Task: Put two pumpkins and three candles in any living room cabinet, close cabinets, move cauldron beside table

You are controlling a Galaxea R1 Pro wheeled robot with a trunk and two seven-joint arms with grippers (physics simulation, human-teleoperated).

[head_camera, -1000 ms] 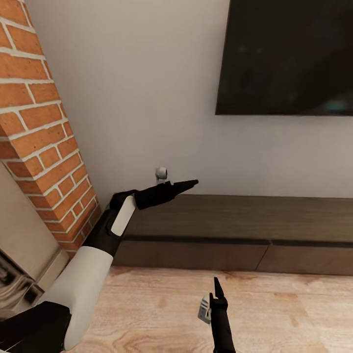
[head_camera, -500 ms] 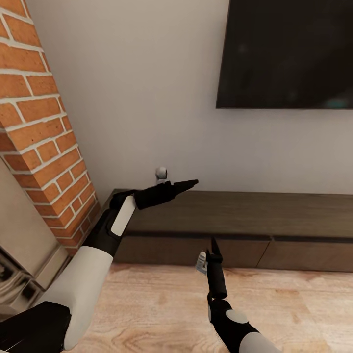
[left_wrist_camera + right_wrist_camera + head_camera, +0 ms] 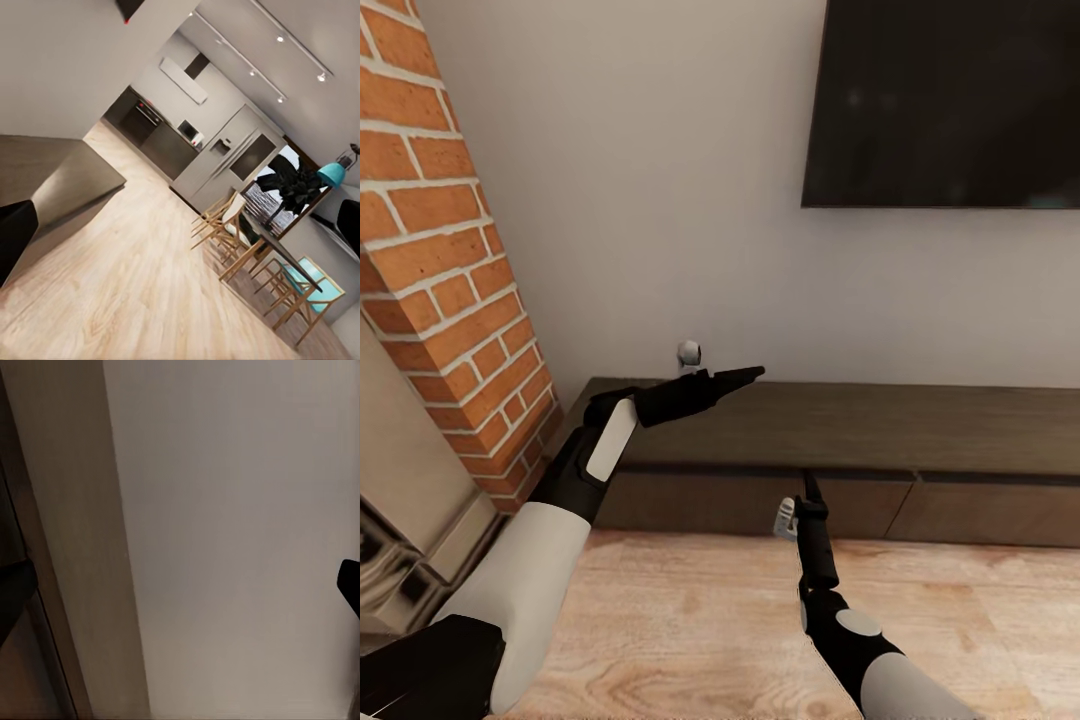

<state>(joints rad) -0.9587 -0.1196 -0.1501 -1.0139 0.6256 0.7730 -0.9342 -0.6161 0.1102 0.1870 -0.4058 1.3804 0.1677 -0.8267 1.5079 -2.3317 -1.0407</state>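
Observation:
The cabinet (image 3: 880,430) is a long low dark-brown unit along the wall under the TV, and its drawer fronts look shut. My left gripper (image 3: 750,375) hovers over the cabinet's left end, pointing right; the left wrist view has its fingers (image 3: 15,240) wide apart, so it is open and empty. My right gripper (image 3: 809,487) points at the cabinet's front just below the top edge. It is open too, with dark fingertips (image 3: 13,596) at both sides of the right wrist view. The pumpkins, candles and cauldron are out of view.
A black TV (image 3: 950,100) hangs on the pale wall. A brick column (image 3: 445,270) stands at the left. A small white-grey part (image 3: 688,353) sits on my left gripper. Wood floor (image 3: 690,620) lies before the cabinet. A dining table with chairs (image 3: 262,251) stands far off.
My right arm has reached forward and up from the floor area to the cabinet's front. The whole picture shifted a little upward, a camera move. The left arm kept its pose.

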